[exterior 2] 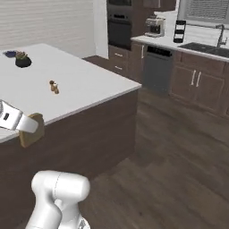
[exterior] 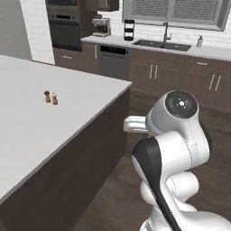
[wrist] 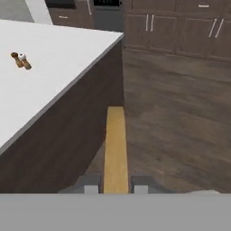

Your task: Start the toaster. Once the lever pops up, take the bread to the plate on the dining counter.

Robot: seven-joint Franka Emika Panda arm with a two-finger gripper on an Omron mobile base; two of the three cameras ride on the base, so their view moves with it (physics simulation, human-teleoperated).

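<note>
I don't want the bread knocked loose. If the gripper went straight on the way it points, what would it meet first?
Probably nothing soon. In the hand view the gripper, shut on the bread, points past the dining counter corner, down towards wood floor. The counter's dark side lies just left; depth is unclear.

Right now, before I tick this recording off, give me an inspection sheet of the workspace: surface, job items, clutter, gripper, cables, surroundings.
Surface: the dining counter is a white top on a dark wood base, its long side toward the arm.
Job's things: the bread is held edge-on in the gripper, beside the counter's edge and off the top; in the right base view it overlaps the rim.
Clutter: two small shakers stand together on the top; a dark bowl sits at the far end.
Grippers: the gripper is shut on the bread, one finger on each face.
Cables: nothing seen.
Surroundings: the back worktop carries a coffee machine and a sink; wood floor between.
</note>
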